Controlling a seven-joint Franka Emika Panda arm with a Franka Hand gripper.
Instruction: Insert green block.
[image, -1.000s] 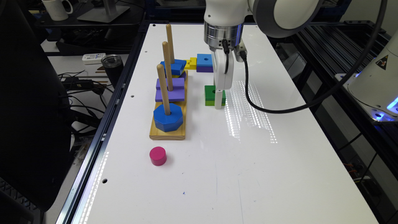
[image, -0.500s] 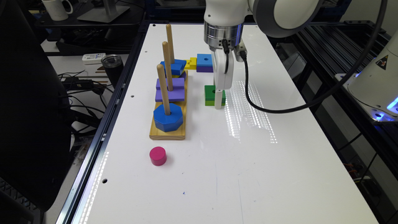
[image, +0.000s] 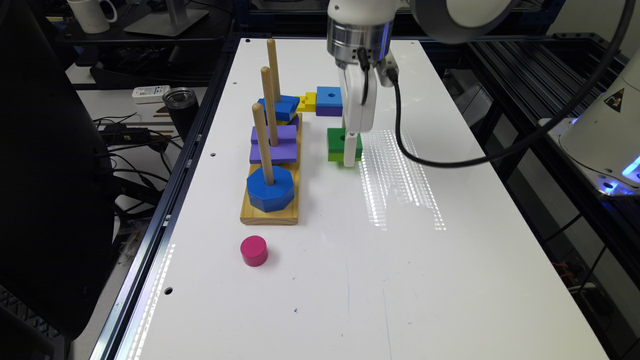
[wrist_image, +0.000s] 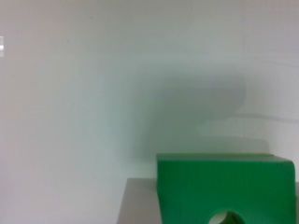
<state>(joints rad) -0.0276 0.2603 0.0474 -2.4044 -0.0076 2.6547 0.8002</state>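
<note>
The 3 pegs (image: 263, 140) on the wooden base (image: 270, 215) at the exterior view's left hold blocks, and the gripper (image: 351, 150) sits low right of them at the green block (image: 336, 144) on the table (image: 450, 260), positioned for grasping; whether it grips, I cannot tell.

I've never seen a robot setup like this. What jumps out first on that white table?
The big white robot arm, its pincer down at a green block near the table's middle. Toward the exterior view's left stands a wooden peg stand with three upright pegs carrying blue and purple blocks. A lone pink cylinder sits nearer the camera.
</note>
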